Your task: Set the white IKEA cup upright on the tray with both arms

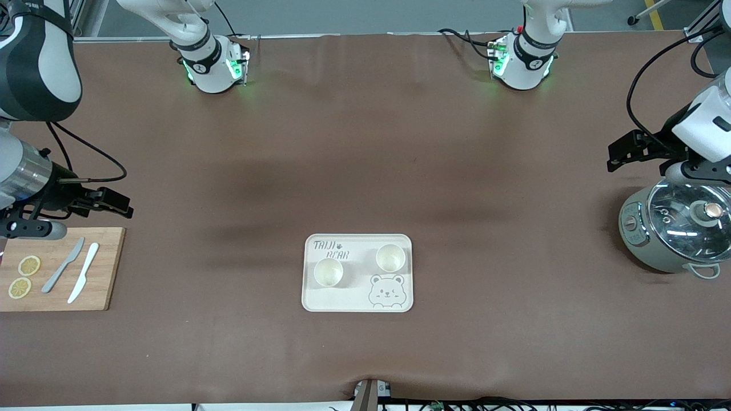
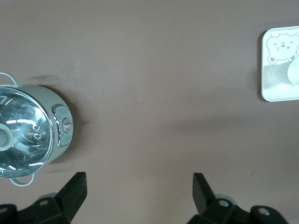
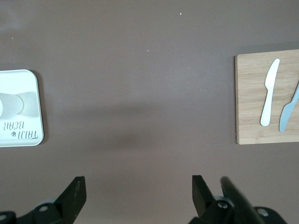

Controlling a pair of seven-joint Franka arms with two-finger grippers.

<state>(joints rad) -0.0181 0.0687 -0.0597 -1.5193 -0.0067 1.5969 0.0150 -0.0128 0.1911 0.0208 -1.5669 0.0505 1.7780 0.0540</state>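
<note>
The cream tray with "TAIJI BEAR" lettering and a bear face lies on the brown table, at mid-length and near the front camera. Two white cups stand upright on it: one toward the right arm's end, the other toward the left arm's end. My left gripper hangs open and empty beside a cooking pot; its wrist view shows the open left gripper over bare table, with the tray at the edge. My right gripper hangs open and empty by a cutting board; in its wrist view the open right gripper is over bare table.
A grey-green pot with a glass lid stands at the left arm's end. A wooden cutting board at the right arm's end carries a white knife, a grey knife and two lemon slices.
</note>
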